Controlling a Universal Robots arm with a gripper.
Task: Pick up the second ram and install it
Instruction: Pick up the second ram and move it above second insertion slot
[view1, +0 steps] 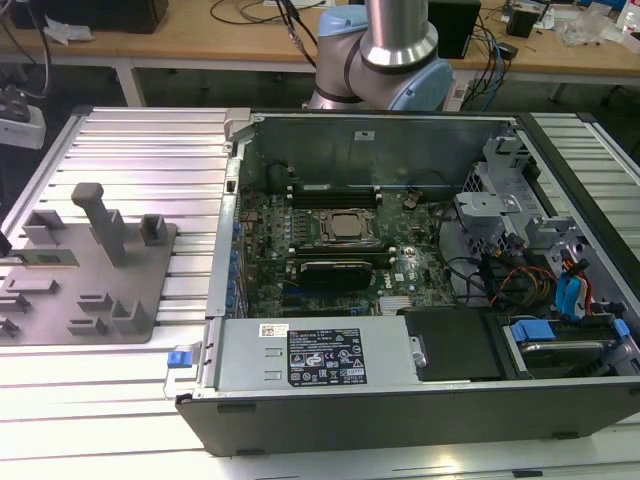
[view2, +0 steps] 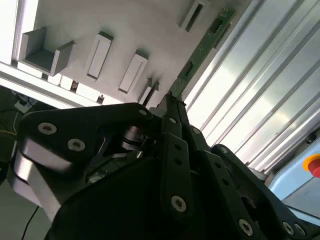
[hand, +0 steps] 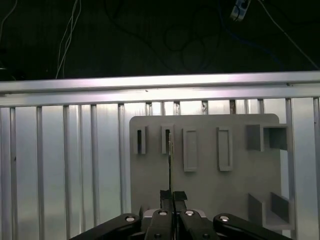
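Observation:
The second ram (view1: 50, 259) is a thin green stick held above the grey fixture plate (view1: 120, 300) at the exterior view's left. In the second wrist view the ram (view2: 202, 47) runs out from my black fingertips (view2: 172, 107). The first wrist view shows the ram (hand: 170, 160) edge-on, a thin line rising from my gripper (hand: 170, 194) toward a slot in the plate. The gripper is shut on the near end of the stick. At the left edge of the exterior view a dark bit of the gripper (view1: 3, 243) peeks in.
The open computer case (view1: 420, 250) sits at the exterior view's right, with the motherboard, silver processor chip (view1: 348, 227) and black memory slots (view1: 335, 268). Grey posts and blocks (view1: 105, 225) stand on the fixture plate. Ribbed aluminium table (view1: 150, 150) lies underneath.

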